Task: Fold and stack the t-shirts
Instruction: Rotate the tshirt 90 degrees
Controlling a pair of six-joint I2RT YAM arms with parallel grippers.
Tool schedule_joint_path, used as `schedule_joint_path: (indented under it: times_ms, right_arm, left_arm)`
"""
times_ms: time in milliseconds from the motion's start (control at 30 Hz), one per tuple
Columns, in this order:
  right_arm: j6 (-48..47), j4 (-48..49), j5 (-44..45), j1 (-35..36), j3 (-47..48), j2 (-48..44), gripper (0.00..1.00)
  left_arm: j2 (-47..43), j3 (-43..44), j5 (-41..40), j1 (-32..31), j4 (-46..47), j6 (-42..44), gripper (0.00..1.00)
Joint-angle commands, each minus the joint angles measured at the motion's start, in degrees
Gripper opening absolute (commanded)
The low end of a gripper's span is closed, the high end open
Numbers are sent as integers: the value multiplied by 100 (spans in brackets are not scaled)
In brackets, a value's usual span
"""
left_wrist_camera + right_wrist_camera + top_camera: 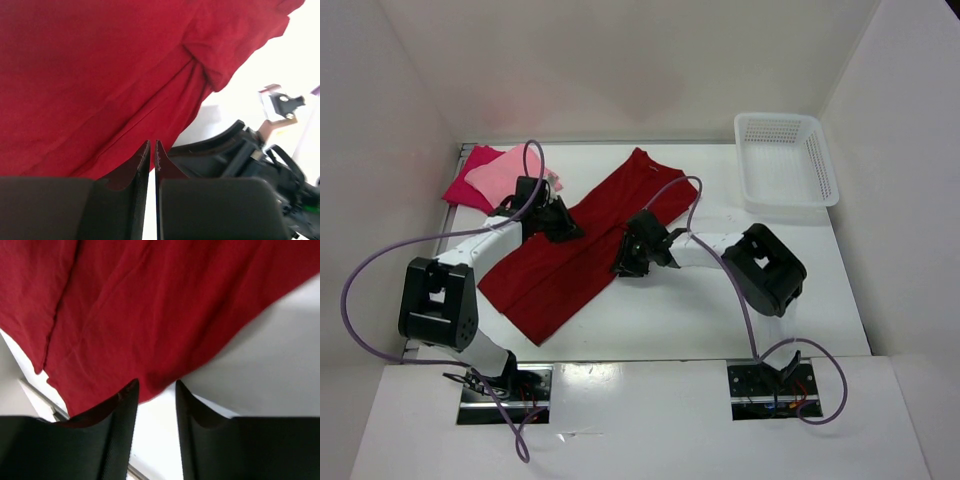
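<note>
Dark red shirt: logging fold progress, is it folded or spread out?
Not folded compactly: the dark red shirt lies long and flat diagonally across the table; whether its sides are tucked in, cannot tell.

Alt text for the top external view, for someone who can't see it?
A dark red t-shirt lies diagonally across the white table, left gripper and right gripper both over it. Light pink shirt on crimson-pink shirt back left; white basket back right.
</note>
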Motion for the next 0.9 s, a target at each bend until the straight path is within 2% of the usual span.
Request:
schedule_joint_path:
  times_ms: [0, 67, 100, 200, 300, 333, 433, 533, 667, 767, 800, 833, 867]
  right_arm:
    - [-31, 30, 317, 0, 255, 172, 38]
    - [-197, 30, 63, -236, 255, 242, 30]
    - [-286, 30, -34, -316, 194, 242, 18]
    - [-715, -224, -106, -570, -86, 59, 6]
    - [-1199, -629, -106, -764, -551, -556, 5]
    - [-1340, -917, -106, -825, -658, -732, 5]
    - [-1911, -1637, 53, -1098, -878, -1286, 4]
    - [-2141, -2113, -79, -1511, -1150, -1751, 1]
    - [-2282, -2325, -342, -1854, -1230, -2016, 1]
    - [-2282, -2632, -422, -1907, -1055, -2017, 4]
    - [-2282, -2634, -422, -1959, -1055, -2017, 8]
    - [-2334, -2694, -422, -2047, -1055, -2069, 23]
    - [-2334, -2695, -526, -2048, -1055, -2174, 30]
  left_arm:
    - [72, 374, 109, -6, 180, 181, 13]
    - [133, 444, 109, -6, 128, 181, 14]
    - [134, 497, 109, -6, 127, 233, 16]
    - [187, 550, -30, -76, 127, 295, 17]
    - [344, 699, -171, -208, 127, 445, 23]
    - [484, 822, -172, -208, 127, 506, 32]
    - [854, 1059, -66, -261, 74, 568, 50]
    - [1144, 1463, -66, -261, 74, 629, 57]
    - [1636, 1938, -181, -261, 74, 743, 62]
    - [2398, 2579, -242, -314, 13, 954, 65]
    - [2567, 2737, -294, -314, 13, 1007, 66]
    - [2847, 3052, -295, -314, 13, 1103, 68]
    - [2972, 3186, -295, -366, 13, 1173, 68]
